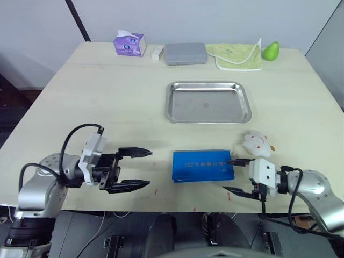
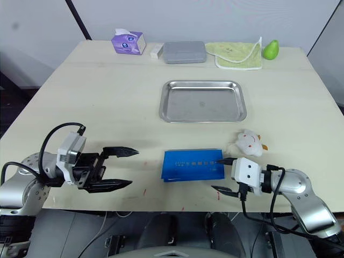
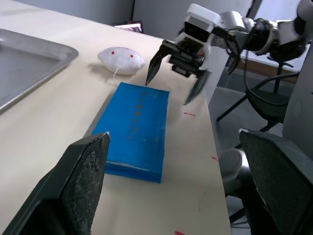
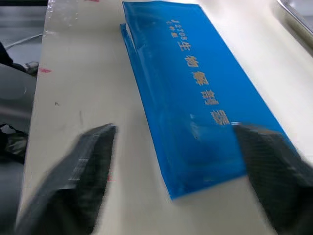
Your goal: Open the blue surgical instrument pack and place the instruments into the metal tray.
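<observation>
nothing of the task is judged done: the blue surgical instrument pack (image 1: pixel 203 165) is seen lying closed on the worktop (image 1: pixel 118 102), flanked by the left pincer (image 1: pixel 135 169) and right pincer (image 1: pixel 236 174), both spread apart and empty, while the metal tray (image 1: pixel 208 101) beyond is left bare.

One blue surgical instrument pack (image 1: pixel 203 165) (shut) lies between two grippers, left gripper (image 1: pixel 134 169) and right gripper (image 1: pixel 236 175). One metal tray (image 1: pixel 208 102), one grey case (image 1: pixel 185 54), one tissue box (image 1: pixel 129 44), one cloth (image 1: pixel 238 56), one green pear-like thing (image 1: pixel 270 51), apparently one small white toy (image 1: pixel 256 143).
</observation>
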Tool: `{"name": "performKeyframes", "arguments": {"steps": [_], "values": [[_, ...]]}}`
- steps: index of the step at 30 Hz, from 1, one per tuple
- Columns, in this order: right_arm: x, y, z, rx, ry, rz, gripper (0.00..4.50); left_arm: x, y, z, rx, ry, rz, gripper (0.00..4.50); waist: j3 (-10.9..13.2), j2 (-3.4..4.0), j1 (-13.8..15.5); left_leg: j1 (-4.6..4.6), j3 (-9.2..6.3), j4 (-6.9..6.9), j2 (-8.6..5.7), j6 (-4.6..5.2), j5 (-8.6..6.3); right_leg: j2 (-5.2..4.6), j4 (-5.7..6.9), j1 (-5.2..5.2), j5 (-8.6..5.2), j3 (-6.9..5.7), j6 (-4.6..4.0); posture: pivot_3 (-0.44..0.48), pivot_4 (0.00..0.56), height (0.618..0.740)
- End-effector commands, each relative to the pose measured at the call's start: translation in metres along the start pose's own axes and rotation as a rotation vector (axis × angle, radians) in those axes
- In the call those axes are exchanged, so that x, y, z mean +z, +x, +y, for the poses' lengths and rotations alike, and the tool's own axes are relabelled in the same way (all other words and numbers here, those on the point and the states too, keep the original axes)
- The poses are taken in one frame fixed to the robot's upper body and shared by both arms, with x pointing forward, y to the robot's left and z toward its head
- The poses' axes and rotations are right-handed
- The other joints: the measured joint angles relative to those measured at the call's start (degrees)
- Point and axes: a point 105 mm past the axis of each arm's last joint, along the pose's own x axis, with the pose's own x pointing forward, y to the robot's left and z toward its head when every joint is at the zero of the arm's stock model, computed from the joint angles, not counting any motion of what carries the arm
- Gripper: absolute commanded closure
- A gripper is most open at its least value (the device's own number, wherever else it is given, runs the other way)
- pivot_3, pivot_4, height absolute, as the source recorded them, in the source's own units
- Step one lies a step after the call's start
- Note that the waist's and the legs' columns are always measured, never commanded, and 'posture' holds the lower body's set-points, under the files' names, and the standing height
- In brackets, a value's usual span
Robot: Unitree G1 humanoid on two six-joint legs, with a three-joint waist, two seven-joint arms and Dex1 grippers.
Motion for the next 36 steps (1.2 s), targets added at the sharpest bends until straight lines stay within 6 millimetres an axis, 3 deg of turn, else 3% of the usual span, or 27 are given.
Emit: {"name": "performKeyframes", "arguments": {"steps": [1,9,21,24,25,26,31,36], "values": [[0.002,0.002,-0.005,-0.013,-0.08,0.001,2.57,0.006,0.001,-0.002,-0.015,0.048,0.009,0.0,0.0,0.0,0.0,0.0,0.0,0.0,0.0,0.0,0.0,0.0,-0.01,0.0,0.0,0.0,0.0,0.0,0.15,0.738],[-0.001,0.001,-0.008,-0.03,-0.122,0.006,2.57,0.005,0.003,-0.002,-0.011,0.044,0.002,0.0,0.0,0.0,0.0,0.0,0.01,0.0,0.0,0.0,0.0,-0.01,0.0,0.0,0.0,0.01,0.0,0.0,0.15,0.738],[-0.022,0.004,-0.006,-0.037,-0.199,0.042,2.57,0.005,0.004,-0.006,-0.035,0.063,0.011,0.0,0.0,-0.01,0.0,0.01,0.03,0.0,0.0,0.0,0.0,-0.01,0.0,0.0,0.0,0.02,0.0,0.0,0.15,0.738],[-0.025,0.007,-0.006,-0.04,-0.211,0.04,3.46,0.004,0.004,-0.007,-0.033,0.068,0.011,0.0,0.0,-0.02,0.0,0.03,0.03,0.0,0.0,0.0,0.0,-0.01,0.01,0.01,0.0,0.02,0.0,0.0,0.15,0.738],[-0.027,0.009,-0.005,-0.038,-0.216,0.04,4.09,0.004,0.005,-0.007,-0.032,0.069,0.011,0.0,0.0,-0.02,0.0,0.04,0.03,0.0,0.0,0.0,0.0,-0.01,0.02,0.01,0.0,0.02,0.0,0.0,0.15,0.738],[-0.029,0.01,-0.003,-0.033,-0.218,0.043,4.33,0.003,0.005,-0.007,-0.031,0.069,0.011,0.0,0.0,-0.02,-0.1,0.04,0.03,0.0,0.0,0.0,0.0,0.0,0.03,0.01,0.0,0.02,0.0,0.0,0.15,0.738],[-0.034,0.012,-0.003,-0.044,-0.242,0.042,4.42,0.001,0.005,-0.007,-0.024,0.071,0.011,0.0,0.0,-0.03,-0.3,0.1,0.05,-0.01,0.02,0.0,0.0,0.02,0.04,0.02,0.0,0.06,-0.01,0.0,0.15,0.738],[-0.02,0.007,-0.01,-0.066,-0.214,-0.002,4.42,0.0,0.006,-0.007,-0.016,0.073,0.008,0.0,0.0,-0.03,-0.3,0.13,0.09,-0.01,0.04,0.0,0.0,0.03,0.06,0.03,0.0,0.09,-0.01,0.0,0.15,0.738]]}}
